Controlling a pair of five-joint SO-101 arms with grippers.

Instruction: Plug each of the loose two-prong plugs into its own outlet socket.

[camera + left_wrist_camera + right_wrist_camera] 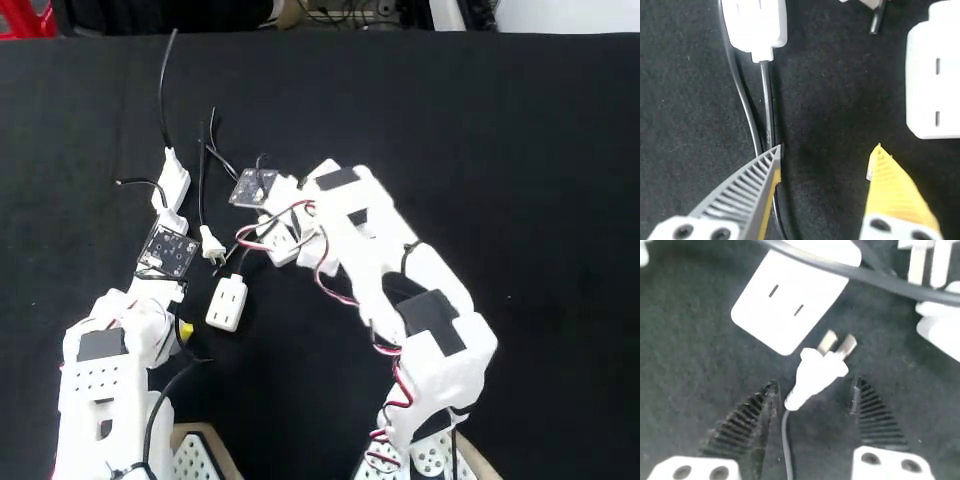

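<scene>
Wide open and empty, the right gripper [815,385] straddles the plug [817,371], its prongs pointing away toward the socket block [785,305] just beyond.

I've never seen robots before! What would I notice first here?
The right end effector stands open around a white two-prong plug, its prongs pointing at a white socket. The left end effector, one finger yellow, hangs open by a black cord.

White two-prong plug [211,244] lies loose left of centre — unplugged — just above a white outlet socket [227,303], slots facing up.
</scene>
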